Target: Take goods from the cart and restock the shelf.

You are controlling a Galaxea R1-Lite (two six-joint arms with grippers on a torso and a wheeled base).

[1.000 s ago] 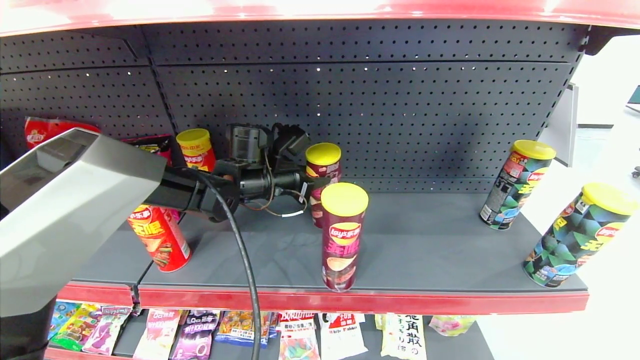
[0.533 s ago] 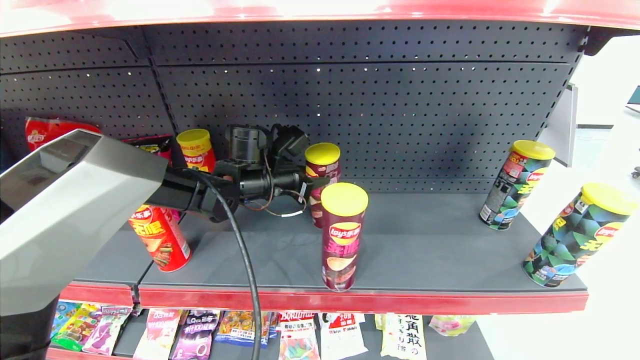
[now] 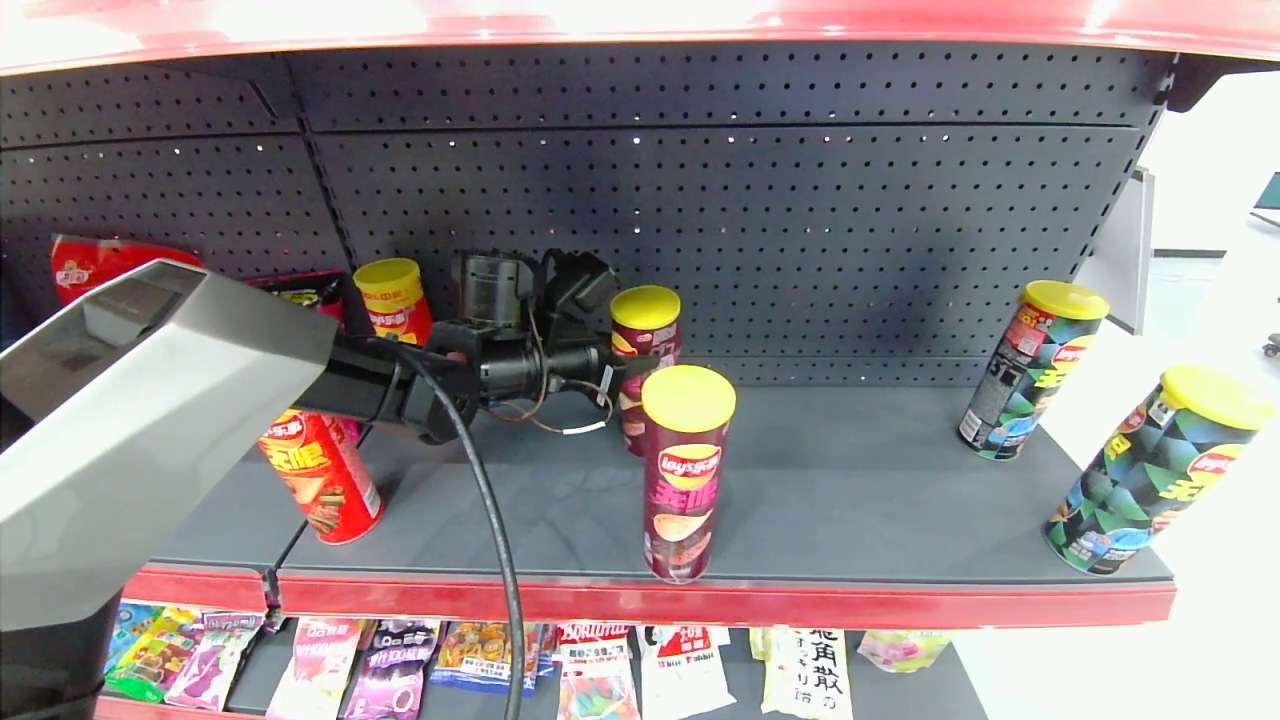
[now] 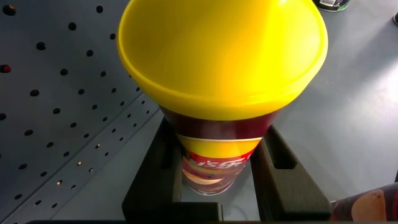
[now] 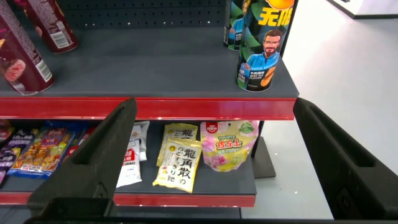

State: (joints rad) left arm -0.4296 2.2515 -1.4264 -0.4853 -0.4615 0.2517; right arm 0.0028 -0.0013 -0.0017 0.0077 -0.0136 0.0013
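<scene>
The shelf [image 3: 880, 490] is a flat grey metal deck with a glossy red front lip, backed by a dark perforated panel [image 3: 800, 220] dotted with rows of small round holes. On it stand tall cylindrical snack cans with smooth printed walls and round yellow plastic lids.

The rear maroon can [image 3: 655, 340] stands upright at the back of the deck near the panel, just behind the front maroon can [image 3: 685, 480], which stands close to the red lip. The left gripper [image 4: 217, 130] holds the rear can: its black, foam-faced jaws sit one on each side of the can's body below the lid, pinching its wall. The left arm stretches roughly level from the left, over the deck, with the wrist horizontal and a black cable [image 3: 490, 520] drooping from it past the lip.

To the left, a red can [image 3: 320, 485] stands near the front and a second red can [image 3: 395, 300] near the panel. At the right end are two green-and-black cans [image 3: 1030, 370], well apart from the maroon pair, one towards the back and one [image 3: 1150, 470] at the front corner.

The right gripper [image 5: 212, 106] hangs out in front of the red lip near that corner, its blunt black jaws spread wide with nothing between them. Flat, crinkled foil packets [image 3: 590, 670] lie on the shelf below.
</scene>
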